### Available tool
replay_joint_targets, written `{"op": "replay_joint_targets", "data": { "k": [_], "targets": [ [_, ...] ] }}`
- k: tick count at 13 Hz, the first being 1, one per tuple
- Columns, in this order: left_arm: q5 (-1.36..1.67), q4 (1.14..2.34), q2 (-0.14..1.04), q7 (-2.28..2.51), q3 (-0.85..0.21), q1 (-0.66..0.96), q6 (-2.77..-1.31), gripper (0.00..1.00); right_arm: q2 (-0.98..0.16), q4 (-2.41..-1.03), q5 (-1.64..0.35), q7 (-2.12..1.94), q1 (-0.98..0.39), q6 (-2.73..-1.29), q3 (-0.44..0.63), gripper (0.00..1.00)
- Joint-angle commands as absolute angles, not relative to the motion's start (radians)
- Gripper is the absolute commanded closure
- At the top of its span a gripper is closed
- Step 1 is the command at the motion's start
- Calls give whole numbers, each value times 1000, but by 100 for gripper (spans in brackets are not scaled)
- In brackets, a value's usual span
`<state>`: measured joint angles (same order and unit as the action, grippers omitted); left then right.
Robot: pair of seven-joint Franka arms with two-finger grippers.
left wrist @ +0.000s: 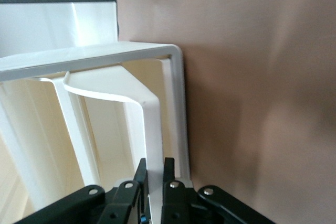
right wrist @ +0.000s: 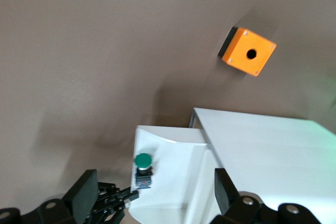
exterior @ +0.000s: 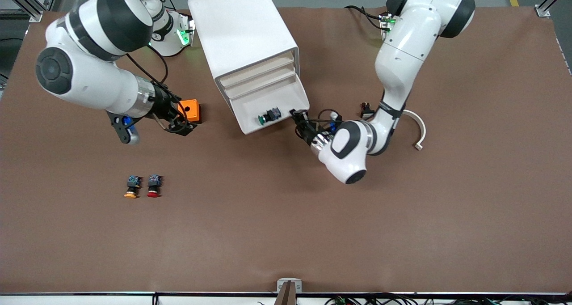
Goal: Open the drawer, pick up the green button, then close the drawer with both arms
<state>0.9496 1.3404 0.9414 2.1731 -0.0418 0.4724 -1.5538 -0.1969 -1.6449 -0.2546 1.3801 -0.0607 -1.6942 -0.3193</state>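
The lowest drawer (exterior: pixel 248 112) of the white cabinet (exterior: pixel 241 27) is pulled out toward the front camera. The green-capped button (exterior: pixel 267 116) lies inside it on its side. My left gripper (exterior: pixel 297 117) is shut on the drawer's front wall at the corner toward the left arm's end. In the left wrist view its fingers (left wrist: pixel 169 170) pinch the white wall (left wrist: pixel 152 124). My right gripper (exterior: pixel 178 125) is open and empty, up over the table beside the orange box (exterior: pixel 191 109). The right wrist view shows the button (right wrist: pixel 143 167) in the drawer (right wrist: pixel 173 182) between its spread fingers (right wrist: pixel 86 190).
An orange-yellow-capped button (exterior: pixel 130 188) and a red-capped button (exterior: pixel 153 186) lie side by side nearer the front camera, toward the right arm's end. A white curved piece (exterior: pixel 418 128) and a small black part (exterior: pixel 366 110) lie by the left arm.
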Motion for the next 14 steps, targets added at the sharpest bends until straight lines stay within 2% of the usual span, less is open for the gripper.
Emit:
{"op": "replay_joint_targets", "data": {
  "k": [1, 2, 3, 4, 7, 12, 14],
  "targets": [
    [962, 1304, 948, 2077, -55, 439, -1580, 90, -256, -1632, -213, 1546, -57, -1764, -408, 2],
    [962, 1304, 946, 2075, -55, 436, -1594, 69, -284, -1634, -200, 1596, -57, -1801, -446, 2],
    [957, 1304, 943, 2077, -54, 436, -1594, 27, -314, -1632, -171, 1650, -57, -1831, -478, 2],
    [945, 1304, 936, 2079, -46, 437, -1594, 1, -343, -1632, -137, 1699, -60, -1865, -506, 2],
    [933, 1302, 916, 2075, -29, 426, -1583, 1, -402, -1643, -97, 1726, -87, -1971, -551, 1],
    [783, 1252, 865, 2021, 73, 425, -1562, 1, -486, -1661, 32, 1877, -169, -2091, -555, 1],
    [700, 1244, 821, 1884, 116, 428, -1562, 1, -518, -1690, 115, 1955, -173, -2153, -593, 1]
  ]
}}
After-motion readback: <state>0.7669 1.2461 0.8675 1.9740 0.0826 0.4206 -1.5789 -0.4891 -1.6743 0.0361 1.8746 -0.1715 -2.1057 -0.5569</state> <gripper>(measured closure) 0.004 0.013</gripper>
